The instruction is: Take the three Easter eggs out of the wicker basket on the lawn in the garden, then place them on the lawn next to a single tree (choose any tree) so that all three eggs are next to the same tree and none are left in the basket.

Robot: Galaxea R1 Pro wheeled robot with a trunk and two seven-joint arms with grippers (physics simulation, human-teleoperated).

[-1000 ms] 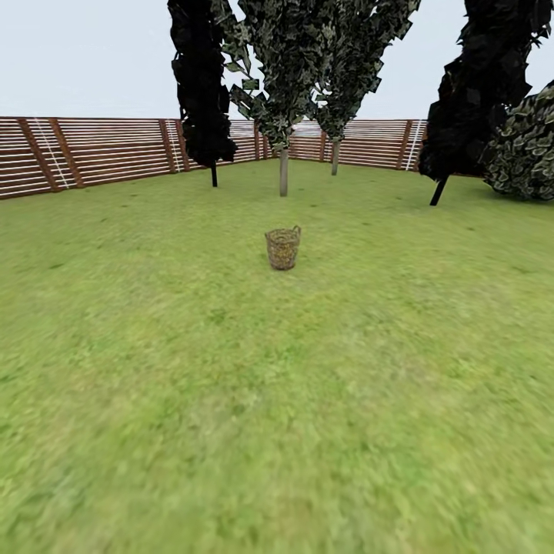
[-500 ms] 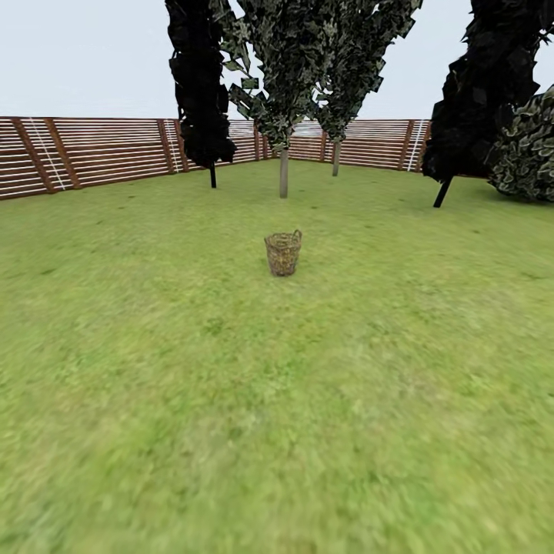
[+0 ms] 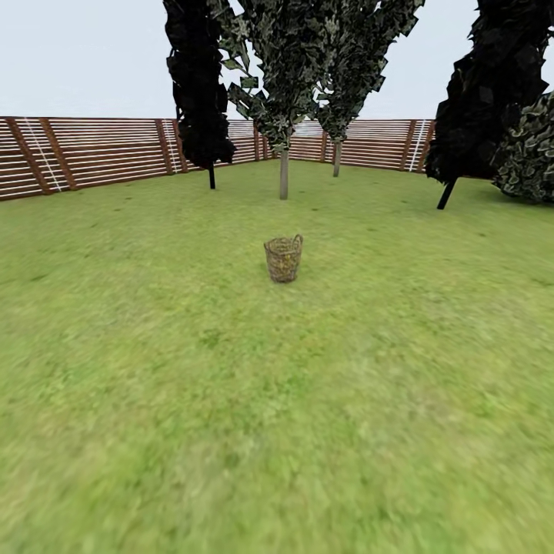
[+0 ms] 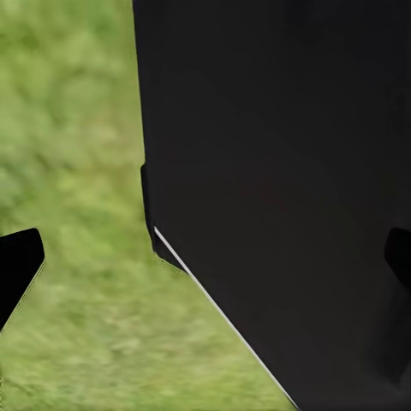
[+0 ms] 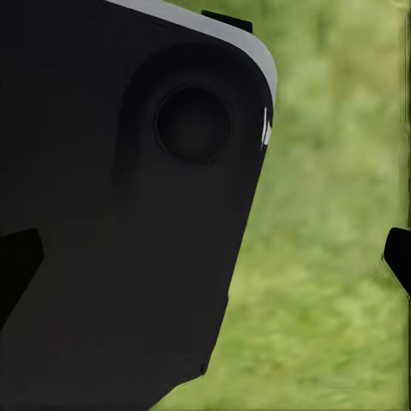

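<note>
The wicker basket (image 3: 283, 259) stands upright on the lawn (image 3: 231, 400), some way ahead at the middle of the head view. The Easter eggs are hidden at this distance. Behind the basket rises a tree (image 3: 283, 174) with a pale trunk, and a second like it (image 3: 335, 158) stands further back. In the left wrist view my left gripper (image 4: 205, 261) is open, its dark fingertips (image 4: 17, 265) wide apart over grass, with my black body between them. My right gripper (image 5: 205, 257) is open too, its fingertips (image 5: 399, 255) spread over grass.
A brown slatted fence (image 3: 92, 150) rings the garden at the back. Dark thin-trunked trees stand at the back left (image 3: 201, 92) and back right (image 3: 481, 100), with a leafy bush (image 3: 531, 154) at the far right. Open grass lies between me and the basket.
The whole head view has shifted: the basket now sits a little lower and larger in the picture, so the camera has moved toward it. Nothing on the lawn has moved.
</note>
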